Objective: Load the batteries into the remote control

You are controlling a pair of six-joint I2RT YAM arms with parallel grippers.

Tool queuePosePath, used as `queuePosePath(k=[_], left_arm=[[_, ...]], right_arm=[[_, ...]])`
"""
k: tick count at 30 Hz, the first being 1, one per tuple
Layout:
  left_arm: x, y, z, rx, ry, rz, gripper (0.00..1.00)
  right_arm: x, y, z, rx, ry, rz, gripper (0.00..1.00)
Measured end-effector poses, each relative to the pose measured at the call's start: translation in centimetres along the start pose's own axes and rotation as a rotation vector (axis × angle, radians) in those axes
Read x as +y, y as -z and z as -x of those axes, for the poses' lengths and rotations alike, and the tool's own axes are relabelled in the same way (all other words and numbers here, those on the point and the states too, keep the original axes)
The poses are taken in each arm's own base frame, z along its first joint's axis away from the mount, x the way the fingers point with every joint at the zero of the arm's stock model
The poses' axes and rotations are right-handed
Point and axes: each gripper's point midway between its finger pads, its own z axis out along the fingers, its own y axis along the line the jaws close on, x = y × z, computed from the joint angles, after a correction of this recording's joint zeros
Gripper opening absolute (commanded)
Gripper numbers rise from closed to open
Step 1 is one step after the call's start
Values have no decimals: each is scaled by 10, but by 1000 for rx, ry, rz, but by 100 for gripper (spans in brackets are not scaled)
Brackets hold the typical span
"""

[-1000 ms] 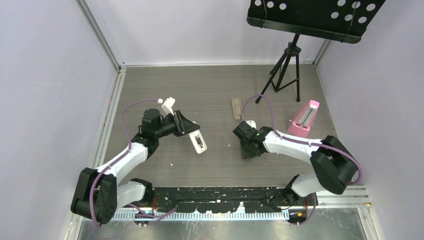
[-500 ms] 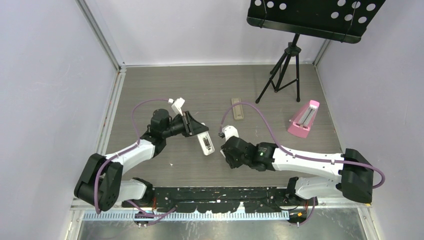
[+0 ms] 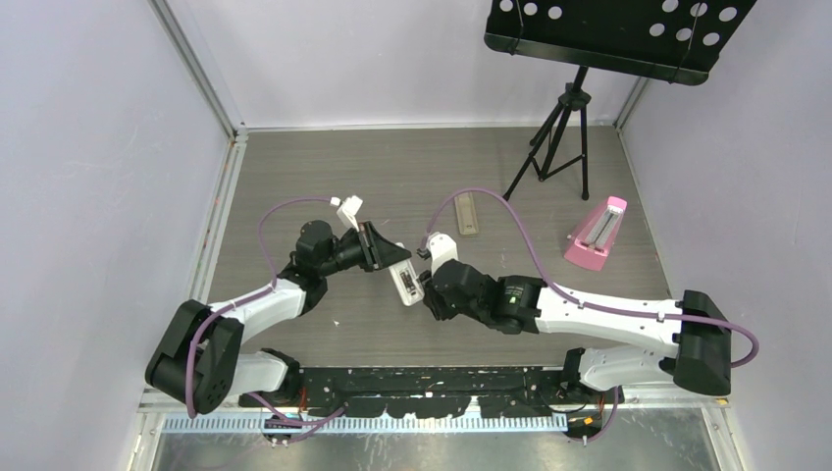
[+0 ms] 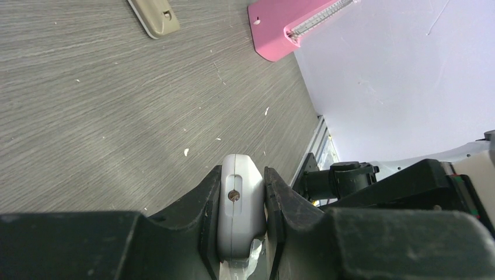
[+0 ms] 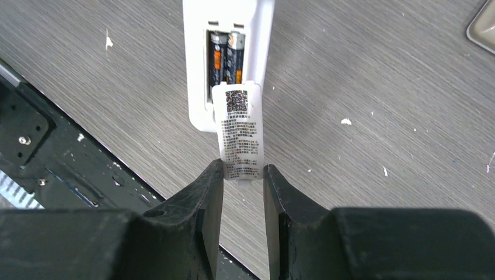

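Left fingers (image 4: 201, 213) grip the remote control (image 3: 404, 285), pointing near-right.

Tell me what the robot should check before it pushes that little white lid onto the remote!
1. Are the batteries in the recess? Ok, two lie side by side.
2. Is the remote control held firmly? Ok, the left gripper clamps it from both sides.
3. Is the lid held? Ok, the right gripper pinches its near end.
4. Is the lid lined up? Cannot tell. It overlaps the recess's near end, but its catches are hidden.
5. Do the batteries face the right way? Cannot tell. The markings are too small.
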Motion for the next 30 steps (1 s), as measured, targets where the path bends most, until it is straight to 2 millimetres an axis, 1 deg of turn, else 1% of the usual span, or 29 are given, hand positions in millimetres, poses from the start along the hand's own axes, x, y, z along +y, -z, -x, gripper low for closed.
queuePosePath(k=[4, 7, 13, 20, 25, 30], left_arm=[[-1, 0, 2, -8, -4, -5, 0], [-2, 0, 3, -14, -9, -11, 0], [-5, 0, 5, -21, -17, -20, 0], [-8, 1, 6, -27, -22, -26, 0], [-9, 2, 7, -28, -22, -28, 0], [-10, 2, 7, -30, -23, -30, 0]], right_arm=[[6, -3, 15, -26, -13, -1, 24], [12, -12, 21, -24, -15, -11, 24], [13, -22, 18, -8, -14, -33, 24], [13, -25, 28, -26, -30, -64, 24], [13, -30, 29, -20, -32, -78, 24], [14, -29, 29, -12, -44, -81, 24]])
